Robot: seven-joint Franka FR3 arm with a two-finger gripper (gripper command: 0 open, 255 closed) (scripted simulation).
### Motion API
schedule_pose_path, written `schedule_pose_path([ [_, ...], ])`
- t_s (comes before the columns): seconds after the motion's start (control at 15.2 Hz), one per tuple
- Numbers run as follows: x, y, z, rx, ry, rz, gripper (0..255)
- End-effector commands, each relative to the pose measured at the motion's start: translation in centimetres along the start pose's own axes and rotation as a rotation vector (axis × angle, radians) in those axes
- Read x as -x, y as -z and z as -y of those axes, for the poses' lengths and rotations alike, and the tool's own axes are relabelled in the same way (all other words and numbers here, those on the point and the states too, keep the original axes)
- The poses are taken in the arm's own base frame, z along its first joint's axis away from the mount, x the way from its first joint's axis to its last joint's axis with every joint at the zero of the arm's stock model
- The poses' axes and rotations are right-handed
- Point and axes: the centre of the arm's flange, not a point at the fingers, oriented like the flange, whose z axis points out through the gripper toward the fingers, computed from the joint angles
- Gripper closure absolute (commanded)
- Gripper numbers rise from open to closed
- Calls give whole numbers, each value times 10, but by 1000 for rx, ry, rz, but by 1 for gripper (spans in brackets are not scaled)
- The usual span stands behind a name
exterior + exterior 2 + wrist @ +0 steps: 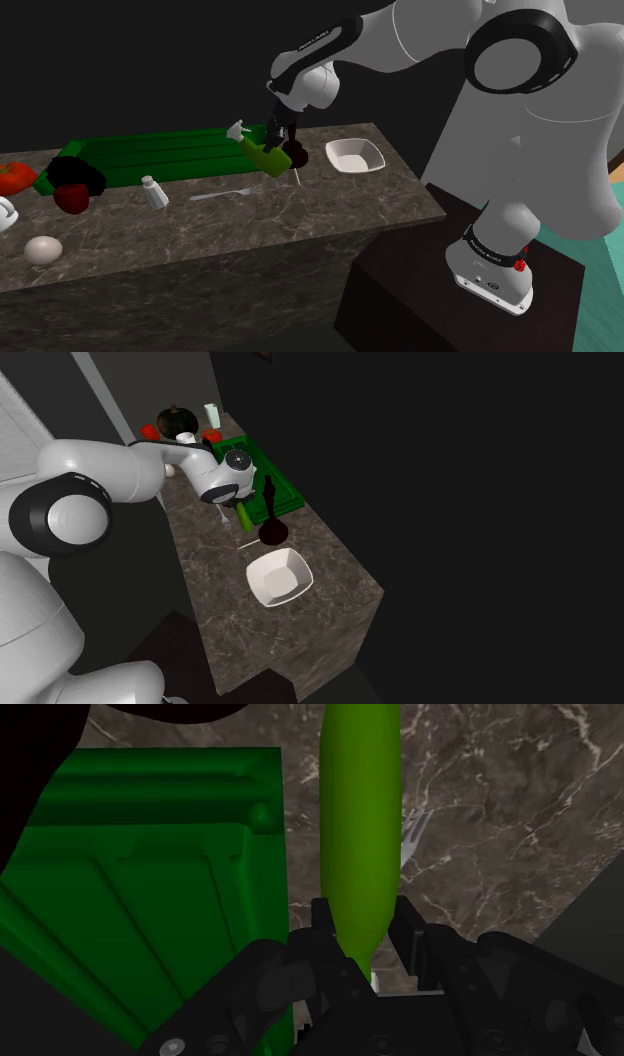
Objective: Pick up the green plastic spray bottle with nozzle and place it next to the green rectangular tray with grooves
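Note:
The green spray bottle hangs tilted above the marble counter, its white nozzle pointing toward the shoulder view's left. My gripper is shut on the bottle's narrow end, and in the wrist view my gripper has its fingers clasping the green body. The green grooved tray lies along the counter's back edge. Its end is just beside the bottle. From the second exterior view, the bottle sits under the hand, next to the tray.
A white square bowl stands to the shoulder view's right of the bottle, with a dark red round thing between them. A fork, a shaker, an egg, a dark red fruit and a tomato lie further left.

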Motion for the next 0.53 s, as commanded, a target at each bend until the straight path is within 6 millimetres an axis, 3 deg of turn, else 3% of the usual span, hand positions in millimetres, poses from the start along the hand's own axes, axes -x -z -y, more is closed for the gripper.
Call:
schedule_pose_path([
  [0.0, 3, -2, 0, -2, -2, 6, 255],
  [0.2, 3, -2, 0, -2, -2, 6, 255],
  [0.26, 3, -3, 0, -2, -2, 6, 0],
  [0.46, 2, -3, 0, -2, -2, 6, 0],
])
